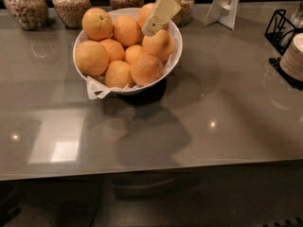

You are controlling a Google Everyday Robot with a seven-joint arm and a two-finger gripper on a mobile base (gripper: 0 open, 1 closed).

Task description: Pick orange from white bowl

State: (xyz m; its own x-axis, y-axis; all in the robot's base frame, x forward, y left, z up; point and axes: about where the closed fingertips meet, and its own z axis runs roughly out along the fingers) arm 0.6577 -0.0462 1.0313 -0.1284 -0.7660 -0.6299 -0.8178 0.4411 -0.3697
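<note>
The white bowl (176, 56) stands on the grey counter at the back, left of middle, with crumpled white paper (97, 90) hanging over its front-left rim. It is heaped with several oranges; one deep-orange orange (159, 45) lies at the right side, and a paler one (97, 23) sits on top at the back left. My gripper (150, 30) reaches down from the top edge, its pale yellow tip just above the right-hand orange and in front of a back orange (146, 14). It holds nothing that I can see.
Glass jars of grains (71, 4) line the back edge behind the bowl. A white stand (226, 4) is at the back right. A black wire rack (283, 28) and a stack of white dishes (294, 56) sit at the far right. The counter's front edge runs across the lower part.
</note>
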